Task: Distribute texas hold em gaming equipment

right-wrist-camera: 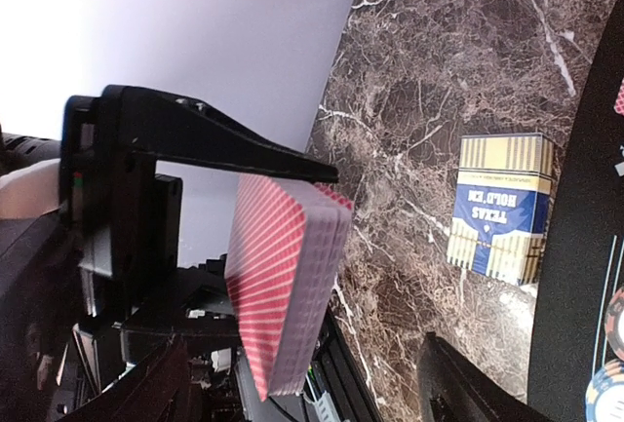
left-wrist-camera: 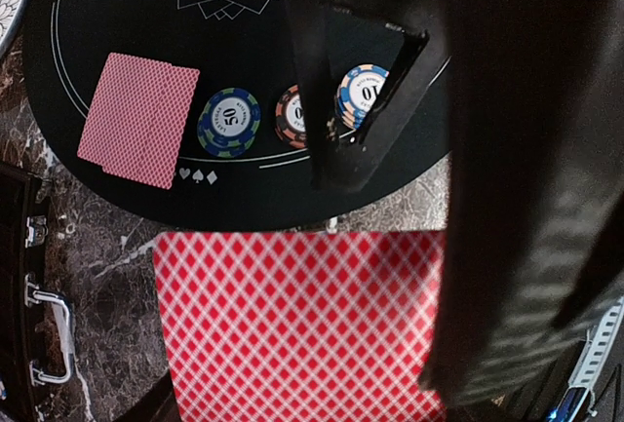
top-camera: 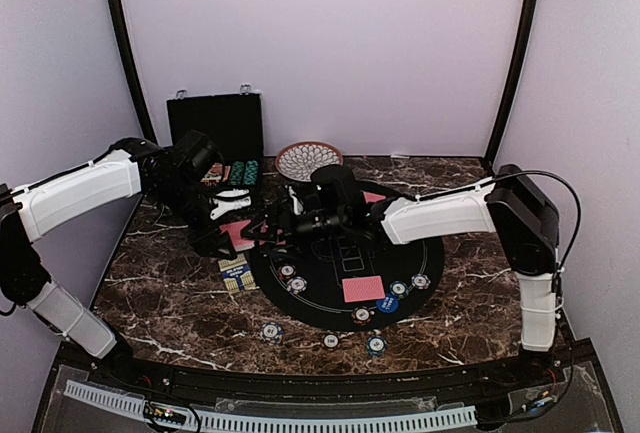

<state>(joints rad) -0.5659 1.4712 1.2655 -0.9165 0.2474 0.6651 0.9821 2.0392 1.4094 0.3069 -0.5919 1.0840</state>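
Observation:
My left gripper (top-camera: 222, 221) is shut on a deck of red-backed cards (top-camera: 240, 234), held above the table's left part. The deck (left-wrist-camera: 302, 325) fills the lower half of the left wrist view. My right gripper (top-camera: 268, 225) is right next to the deck and open. In the right wrist view the deck (right-wrist-camera: 283, 286) stands on edge, with one of my right fingers (right-wrist-camera: 463, 388) well apart from it. Red-backed cards (top-camera: 363, 288) lie face down on the black round mat (top-camera: 340, 253), with poker chips (top-camera: 297, 284) and a blue button disc (top-camera: 388, 304) around them.
A black hinged case (top-camera: 215, 128) with chips inside stands open at the back left. A patterned dish (top-camera: 308, 161) sits beside it. A blue and yellow card box (top-camera: 235, 273) lies left of the mat. Three chips (top-camera: 331, 340) lie on the marble near the front edge.

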